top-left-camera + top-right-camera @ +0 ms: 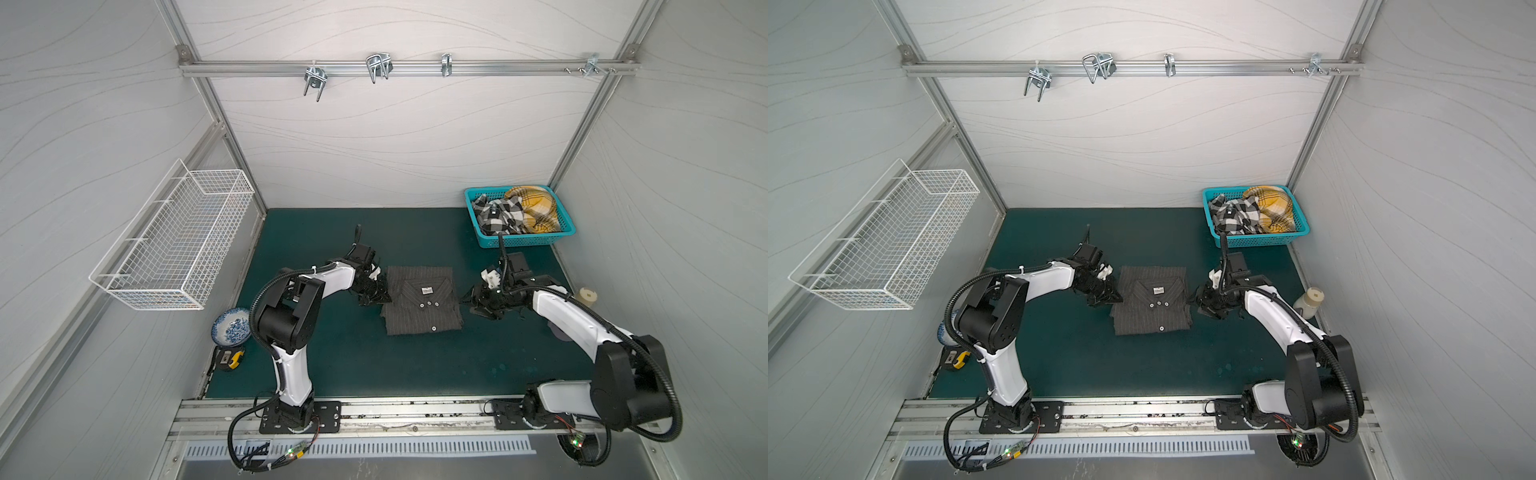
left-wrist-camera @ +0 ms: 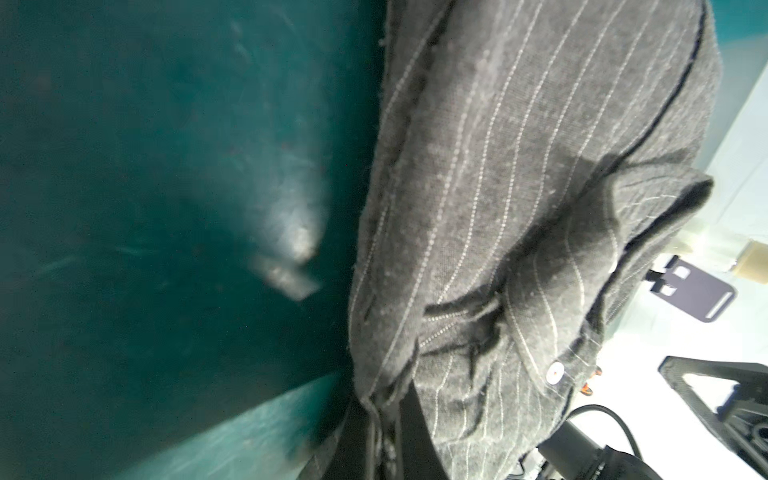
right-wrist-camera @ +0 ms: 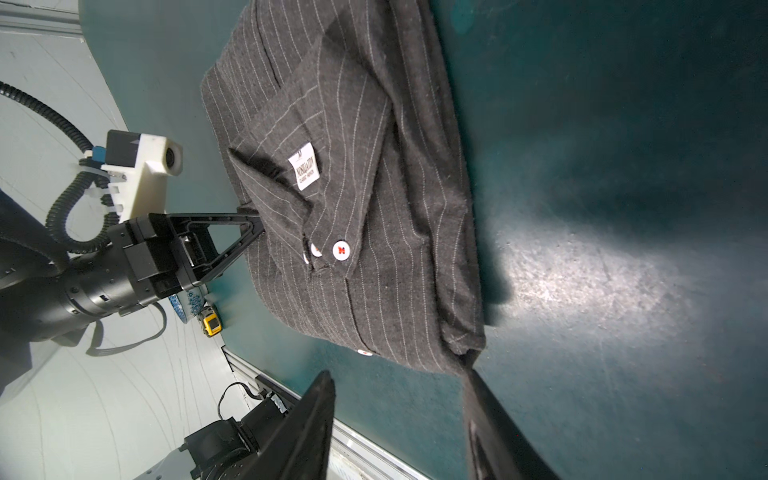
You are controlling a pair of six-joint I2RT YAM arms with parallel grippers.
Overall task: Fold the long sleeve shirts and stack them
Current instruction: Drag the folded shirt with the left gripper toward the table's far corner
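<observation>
– Verifying item position: where does the charcoal pinstriped shirt (image 1: 422,307) lie?

– At the centre of the frame in both top views. It is flat on the green tabletop (image 1: 353,365), folded to a compact rectangle. The collar (image 1: 424,284) and the white label (image 3: 304,166) face up. Pale buttons (image 3: 341,250) show down the front.

– State of the left hand (image 1: 385,296)?

– Fingers together, clamped on the shirt's left edge, level with the collar. In the right wrist view its black fingertips (image 3: 249,232) meet at the cloth edge under the collar point. In the left wrist view pinstriped cloth runs between the two dark fingers (image 2: 415,436) at the lower edge of the frame.

– State of the right hand (image 3: 399,372)?

– Fingers apart, with bare tabletop visible between them. One fingertip (image 3: 478,395) sits at a corner of the cloth, and contact cannot be confirmed. The other stands clear of the shirt. In both top views this hand is just beside the shirt's right edge.

– Location of the other shirts?

– The black-and-white checked shirt (image 1: 500,214) and the mustard-yellow plaid shirt (image 1: 536,208) lie bunched and unfolded, side by side. Both are in the teal basket (image 1: 523,241) at the upper right of the tabletop, the checked one on the left. They are well apart from the folded shirt.
</observation>
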